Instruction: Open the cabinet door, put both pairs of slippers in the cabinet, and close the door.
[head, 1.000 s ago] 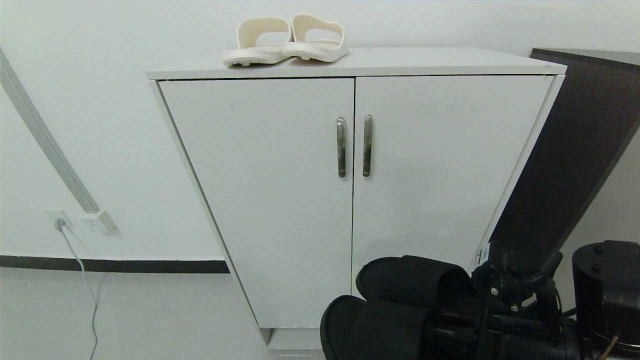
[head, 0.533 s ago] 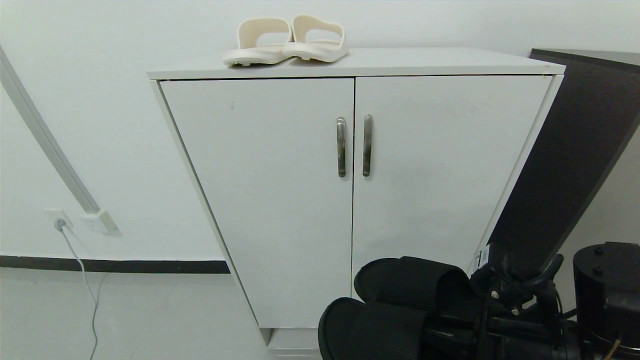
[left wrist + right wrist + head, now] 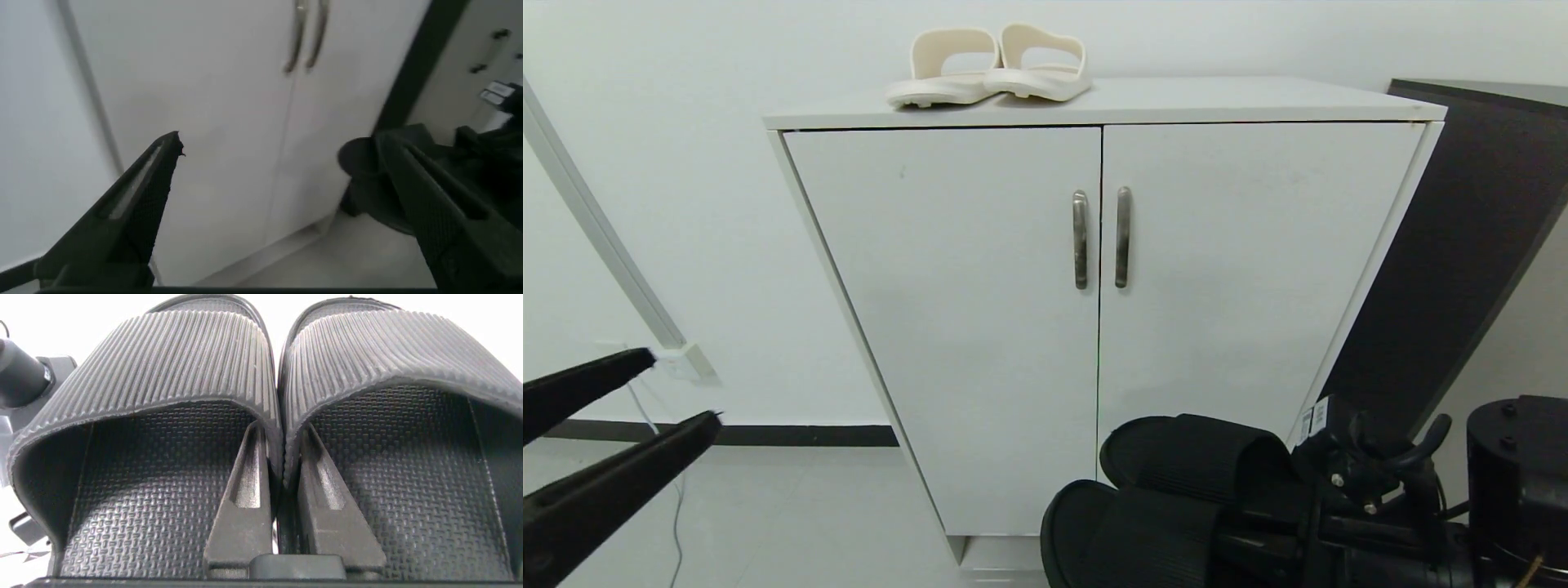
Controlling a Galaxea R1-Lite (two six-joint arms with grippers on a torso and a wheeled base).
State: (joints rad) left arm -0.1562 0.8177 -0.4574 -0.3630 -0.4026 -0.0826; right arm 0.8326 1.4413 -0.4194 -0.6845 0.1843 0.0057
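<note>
White-walled room, closed white two-door cabinet (image 3: 980,327): left gripper (image 3: 682,385) spread wide, empty, presumably for metal bar handles (image 3: 1080,238); right gripper (image 3: 280,441) pinches black ribbed slippers (image 3: 188,367) together.

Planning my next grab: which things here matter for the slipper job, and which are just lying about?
For the job:
cabinet, doors shut; door handles; cream slippers on its top; black slippers, clamped in the right gripper; left gripper, open.

Just lying about:
wall cable; wall duct; dark panel beside the cabinet.
</note>
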